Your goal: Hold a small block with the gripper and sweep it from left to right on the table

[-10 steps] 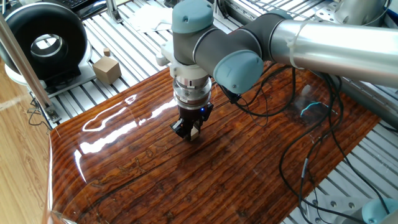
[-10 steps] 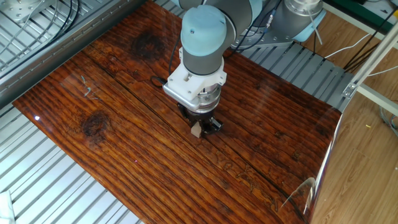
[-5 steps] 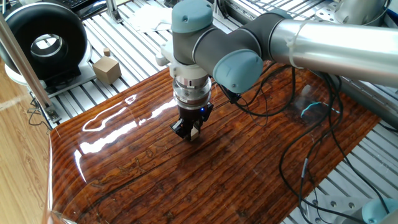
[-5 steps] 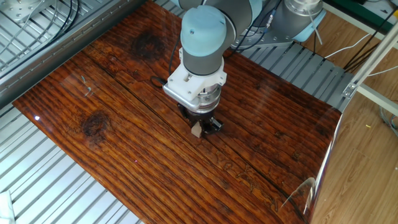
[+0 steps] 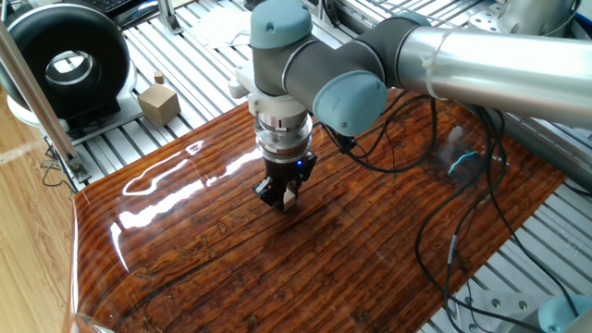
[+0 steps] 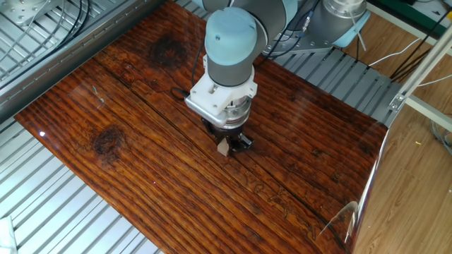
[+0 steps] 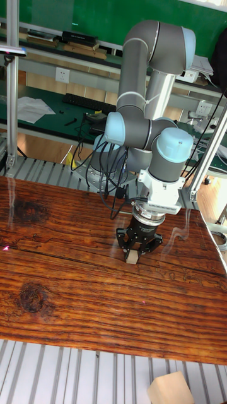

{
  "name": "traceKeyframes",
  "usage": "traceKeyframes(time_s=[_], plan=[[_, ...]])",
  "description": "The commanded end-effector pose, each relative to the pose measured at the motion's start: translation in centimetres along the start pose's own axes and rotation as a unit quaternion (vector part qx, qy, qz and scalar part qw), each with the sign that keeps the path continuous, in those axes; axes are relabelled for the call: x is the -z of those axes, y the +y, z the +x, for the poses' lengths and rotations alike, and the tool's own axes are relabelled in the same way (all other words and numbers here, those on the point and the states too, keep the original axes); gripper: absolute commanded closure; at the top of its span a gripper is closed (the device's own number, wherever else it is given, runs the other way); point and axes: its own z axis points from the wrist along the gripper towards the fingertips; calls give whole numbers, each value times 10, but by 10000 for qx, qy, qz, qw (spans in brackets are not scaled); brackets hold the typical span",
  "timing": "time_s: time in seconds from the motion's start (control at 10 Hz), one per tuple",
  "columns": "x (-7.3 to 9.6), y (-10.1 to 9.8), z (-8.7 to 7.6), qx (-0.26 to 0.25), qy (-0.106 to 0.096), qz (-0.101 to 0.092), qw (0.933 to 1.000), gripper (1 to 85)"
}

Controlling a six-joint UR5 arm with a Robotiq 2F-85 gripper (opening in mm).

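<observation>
The arm reaches down with its wrist vertical, the pincer [image 5: 282, 193] pointing straight down, fingers drawn close.

The small block [image 7: 132, 257] seemingly rests on the table [image 7: 75, 297].

pale tan small block [image 7: 132, 257], black gripper [image 7: 138, 243], striped glossy reddish-brown table [image 7: 75, 297]

The table [image 5: 370, 250] is wood-grained board, dark reddish-brown and highly glossy, throwing white glare streaks. The small block [image 7: 132, 257] looks like pale, matt, unfinished wood. The end effector [image 7: 134, 250] is matt black. The arm [image 5: 481, 60] has smooth satin grey metal tubes with light blue plastic-looking caps. The surrounding frame [image 6: 42, 212] is ribbed, silvery aluminium.
</observation>
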Motion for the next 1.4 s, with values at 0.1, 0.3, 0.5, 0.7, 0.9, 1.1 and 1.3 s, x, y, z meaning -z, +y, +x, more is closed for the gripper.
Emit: traceKeyframes(time_s=[0.1,0.3,0.5,0.7,0.9,1.1,1.3], plan=[[-5,0,-3,-26,27,32,10000,847],[-3,-2,-2,19,51,86,9999,847],[-2,0,-2,-4,59,78,10000,847],[1,0,-1,-12,89,70,9999,847],[-2,-2,-2,-5,89,70,9999,847],[-6,-6,-2,18,74,85,9999,847],[-2,-5,0,34,105,70,9999,847]])
